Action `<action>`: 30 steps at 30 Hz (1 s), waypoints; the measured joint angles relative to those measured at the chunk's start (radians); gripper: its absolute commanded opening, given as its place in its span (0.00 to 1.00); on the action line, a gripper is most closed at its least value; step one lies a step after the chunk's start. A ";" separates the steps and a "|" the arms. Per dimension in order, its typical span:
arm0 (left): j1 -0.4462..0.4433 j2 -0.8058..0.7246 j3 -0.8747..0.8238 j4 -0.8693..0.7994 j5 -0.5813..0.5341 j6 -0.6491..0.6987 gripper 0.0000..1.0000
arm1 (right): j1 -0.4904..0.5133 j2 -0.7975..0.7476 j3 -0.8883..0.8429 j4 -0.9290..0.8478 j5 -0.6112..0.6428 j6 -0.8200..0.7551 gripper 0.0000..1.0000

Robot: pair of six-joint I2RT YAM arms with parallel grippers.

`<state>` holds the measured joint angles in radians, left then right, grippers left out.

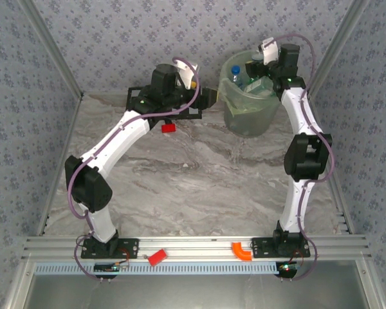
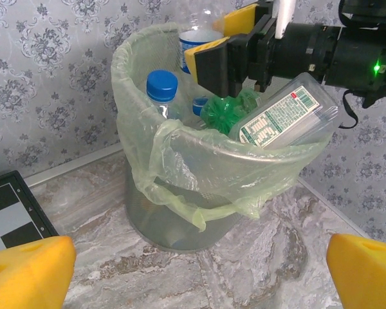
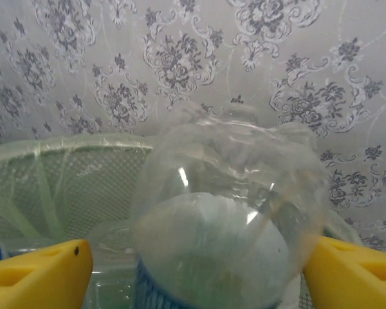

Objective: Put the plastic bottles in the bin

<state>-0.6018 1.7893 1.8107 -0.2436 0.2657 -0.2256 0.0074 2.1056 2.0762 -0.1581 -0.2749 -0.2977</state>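
Right jaws stand apart above the bin, with a clear bottle seemingly loose between them; left jaws gape, empty. Likely light, thin-walled and slick, the bottle is best taken across its mid-body.

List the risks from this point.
1. The bin is heaped to its rim, so the clear bottle between the right hand's open fingers may bounce off the pile and out.
2. The labelled plastic container leans on the rim; a falling bottle could tip it onto the table.
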 measured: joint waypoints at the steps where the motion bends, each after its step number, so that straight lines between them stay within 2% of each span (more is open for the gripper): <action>1: 0.000 0.000 -0.002 0.001 0.000 -0.003 1.00 | -0.003 -0.005 0.000 0.000 -0.003 0.005 0.86; 8: 0.000 0.000 -0.003 0.009 0.000 -0.004 1.00 | -0.043 -0.029 0.019 0.001 -0.014 0.073 0.85; 13: 0.000 0.000 -0.003 0.009 0.000 -0.004 1.00 | -0.048 -0.033 0.075 -0.019 -0.005 0.133 0.65; 14: 0.000 0.000 -0.003 0.009 0.000 -0.005 1.00 | -0.045 -0.030 0.104 -0.035 0.003 0.148 0.59; 18: 0.000 0.000 -0.003 0.010 0.001 -0.011 1.00 | -0.036 0.014 0.269 -0.070 0.055 0.216 0.48; 25: 0.000 0.000 -0.003 0.009 0.004 -0.011 1.00 | -0.034 0.161 0.463 -0.131 0.077 0.311 0.44; 30: 0.000 0.000 -0.003 0.009 0.004 -0.011 1.00 | -0.033 0.250 0.476 -0.196 0.052 0.344 0.34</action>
<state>-0.6018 1.7893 1.8072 -0.2344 0.2695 -0.2363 -0.0257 2.3554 2.5523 -0.3538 -0.2226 0.0467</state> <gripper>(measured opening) 0.997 0.367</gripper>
